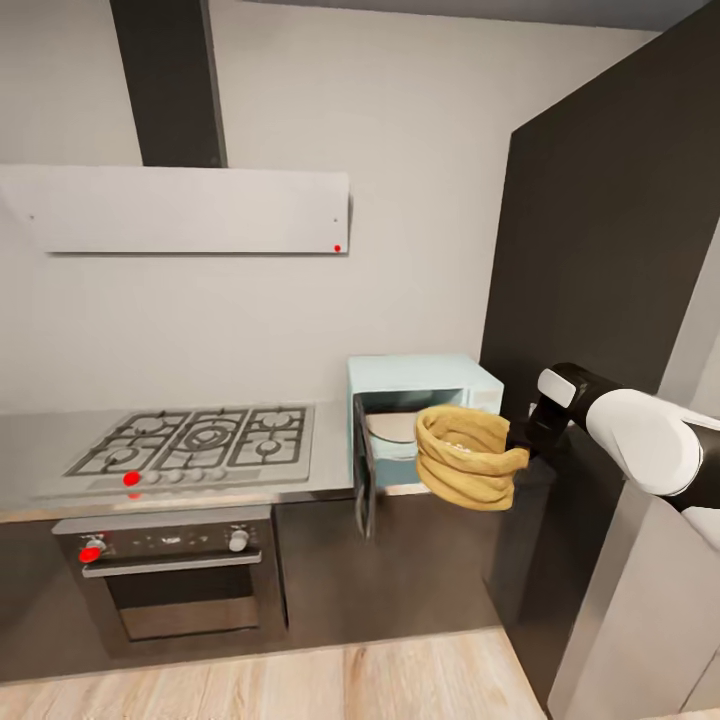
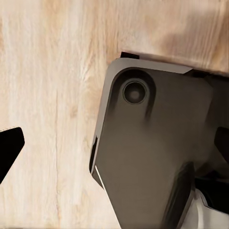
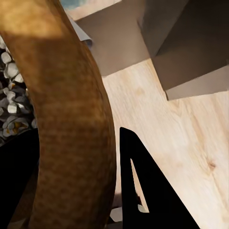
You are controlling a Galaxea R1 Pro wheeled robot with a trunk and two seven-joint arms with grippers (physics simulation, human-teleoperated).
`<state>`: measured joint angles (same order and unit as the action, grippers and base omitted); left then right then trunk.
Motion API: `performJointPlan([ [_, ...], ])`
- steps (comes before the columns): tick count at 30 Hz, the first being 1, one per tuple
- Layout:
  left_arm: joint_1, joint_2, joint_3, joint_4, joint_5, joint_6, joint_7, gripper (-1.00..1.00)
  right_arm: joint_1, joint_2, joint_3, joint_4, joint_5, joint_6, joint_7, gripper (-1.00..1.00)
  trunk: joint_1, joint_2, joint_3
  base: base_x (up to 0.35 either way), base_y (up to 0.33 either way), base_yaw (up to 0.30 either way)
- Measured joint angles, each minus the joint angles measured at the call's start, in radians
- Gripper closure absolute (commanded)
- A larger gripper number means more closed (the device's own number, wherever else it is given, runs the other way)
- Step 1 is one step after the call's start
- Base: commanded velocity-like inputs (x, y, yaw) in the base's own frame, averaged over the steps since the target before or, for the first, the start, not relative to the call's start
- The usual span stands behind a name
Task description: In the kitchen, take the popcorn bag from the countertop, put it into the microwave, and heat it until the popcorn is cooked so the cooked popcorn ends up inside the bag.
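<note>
Golden-tan, crumpled popcorn bag (image 1: 470,456) gripped at its rolled rim by right gripper (image 1: 522,440), held in air before open pale-blue microwave (image 1: 420,415) on glossy grey countertop (image 1: 30,440). Left wrist: pale plank floor (image 2: 47,95), dark rounded robot base (image 2: 152,157); left jaws' state unclear. Right wrist: ribbed bag wall clamped, speckled popcorn (image 3: 12,112) inside.

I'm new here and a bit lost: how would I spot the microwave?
Find the steel hob set in the grey countertop. Just right of it, by the tall dark cabinet, stands the microwave: a small pale-blue box, door open, unlike the black oven below.
</note>
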<state>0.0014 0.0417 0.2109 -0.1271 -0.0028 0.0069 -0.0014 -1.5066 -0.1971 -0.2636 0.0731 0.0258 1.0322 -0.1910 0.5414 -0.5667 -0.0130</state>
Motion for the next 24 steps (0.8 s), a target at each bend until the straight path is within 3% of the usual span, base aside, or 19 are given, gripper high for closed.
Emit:
performJointPlan([
  [14,0.0,0.0,0.0,0.0,0.0,0.0,0.0,-1.0,0.0,0.0,0.0,0.0,0.0,0.0,0.0,1.0,0.0,0.0,0.0,0.024,-0.242,0.251],
  [24,0.0,0.001,0.0,0.0,0.0,0.0,0.0,-1.0,0.0,0.0,0.0,0.0,0.0,0.0,-0.001,1.0,0.0,0.0,0.0,0.0,-0.02,0.251],
])
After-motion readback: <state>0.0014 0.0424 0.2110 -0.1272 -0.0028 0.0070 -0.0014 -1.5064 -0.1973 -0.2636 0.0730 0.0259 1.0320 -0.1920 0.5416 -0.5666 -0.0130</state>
